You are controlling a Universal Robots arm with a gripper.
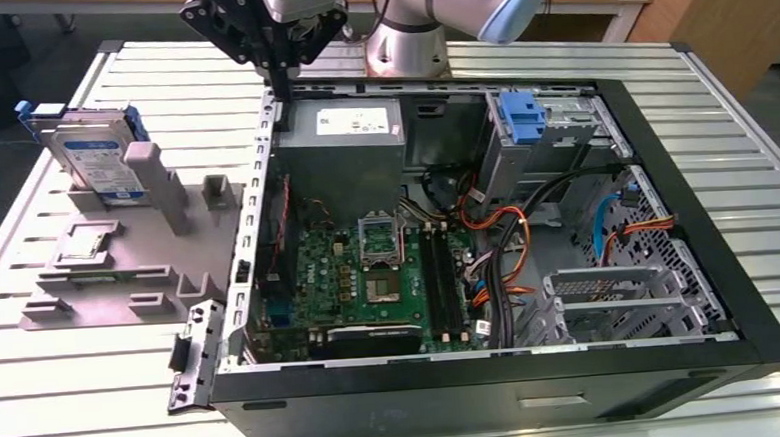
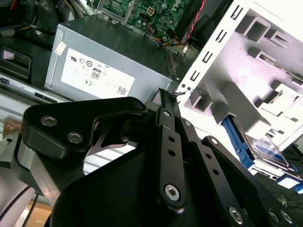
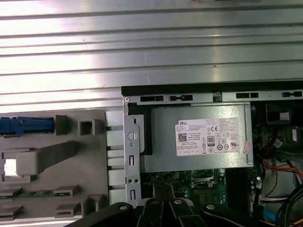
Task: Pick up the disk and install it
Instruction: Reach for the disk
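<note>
Exterior view from my seat: pincer (image 1: 275,66) is closed on nothing, hanging over the open case (image 1: 717,342) by the power supply (image 1: 345,126). Meanwhile the disk (image 1: 97,159) stands upright in the grey holder (image 1: 100,284) on the surface (image 1: 79,395), at the exterior view's left of the case.

Silver arm (image 1: 407,32) with blue joint cap (image 1: 513,10), black gripper (image 1: 275,59) (silver screws (image 2: 172,190)).

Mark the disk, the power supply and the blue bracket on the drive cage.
disk (image 1: 99,162): exterior view, on its white-and-blue label.
power supply (image 3: 208,137): first wrist view, on its white label.
blue bracket (image 1: 524,121): exterior view, on the middle of its blue face.
</note>
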